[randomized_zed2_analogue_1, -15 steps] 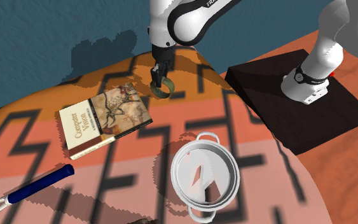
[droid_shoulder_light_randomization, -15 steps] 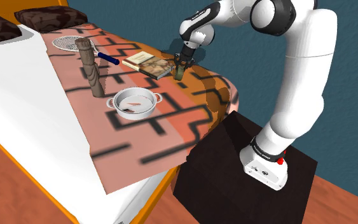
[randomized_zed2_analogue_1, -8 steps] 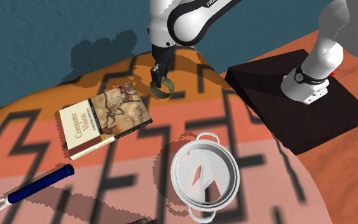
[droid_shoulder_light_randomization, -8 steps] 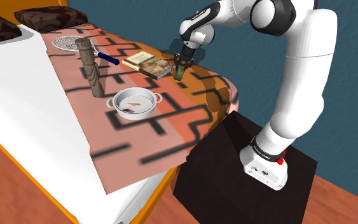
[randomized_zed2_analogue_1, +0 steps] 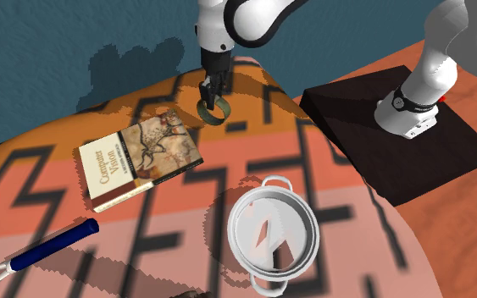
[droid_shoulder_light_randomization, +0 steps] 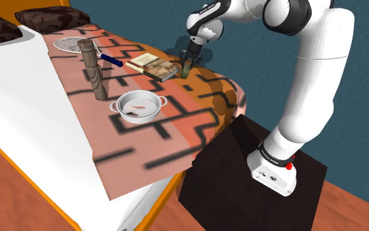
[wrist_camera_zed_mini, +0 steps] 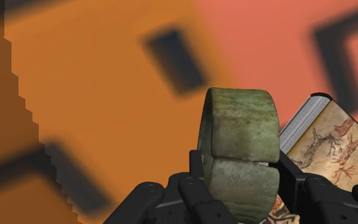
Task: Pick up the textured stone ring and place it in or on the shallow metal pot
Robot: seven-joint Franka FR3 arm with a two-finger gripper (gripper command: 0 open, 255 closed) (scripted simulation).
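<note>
Pincer [randomized_zed2_analogue_1: 212,96] pinches green ring [wrist_camera_zed_mini: 240,137] above bedspread [randomized_zed2_analogue_1: 58,212], just past book's [randomized_zed2_analogue_1: 140,159] edge.

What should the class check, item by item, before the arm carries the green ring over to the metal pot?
1. Black pincer shut on the mottled green stone ring: ok.
2. Ring clear of the orange patterned cloth: cannot tell.
3. Shallow silver two-handled pot upright, mouth facing up: ok.
4. Illustrated paperback book lies beside the straight line from ring to pot, not across it: ok.
5. Tall brown wooden column stands on the pot's far side from the ring, likely out of the way: ok.
</note>
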